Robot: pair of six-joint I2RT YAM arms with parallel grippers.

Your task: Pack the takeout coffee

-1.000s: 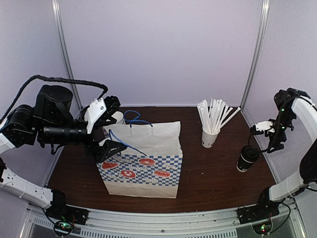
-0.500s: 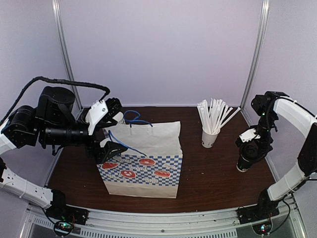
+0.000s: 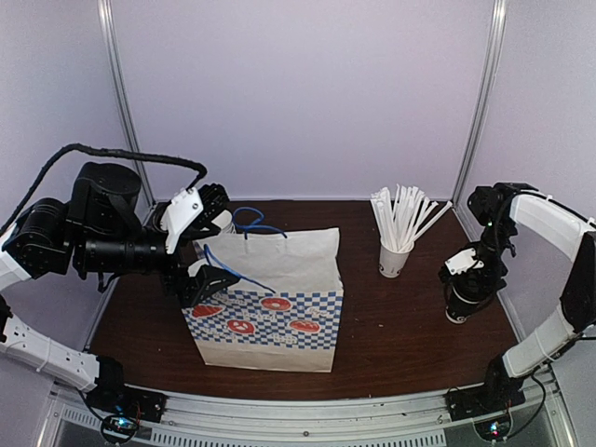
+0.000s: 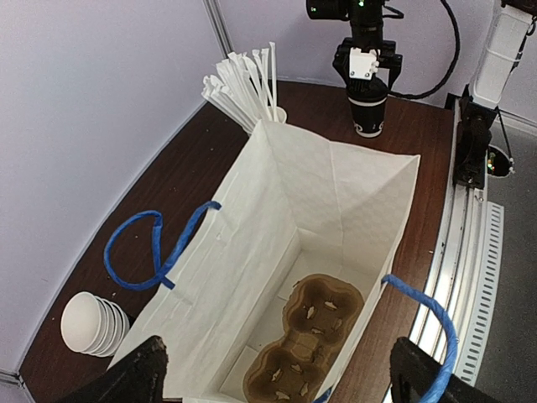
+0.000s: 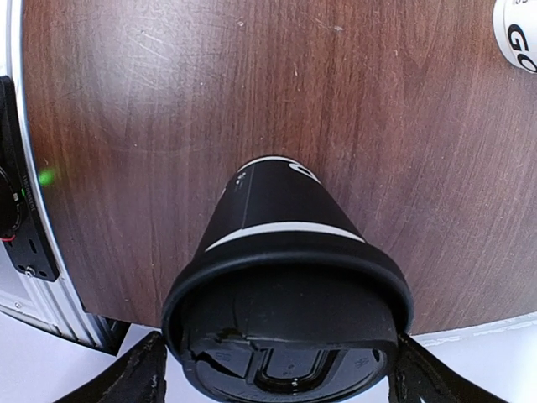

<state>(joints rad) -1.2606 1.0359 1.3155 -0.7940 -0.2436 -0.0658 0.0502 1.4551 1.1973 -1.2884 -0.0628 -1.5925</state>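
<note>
You see a black coffee cup [image 5: 281, 218] with a pale band and a black lid, on a dark brown wood-grain table [image 5: 168, 101]. The bag [image 3: 265, 298] is white, with a blue-and-white checkered band carrying red marks, and blue handles [image 4: 189, 233]. Inside it lies a brown cup carrier [image 4: 306, 336]. The sticks [image 3: 402, 216] are white, and so is their cup [image 3: 394, 259], which has dark lettering.
</note>
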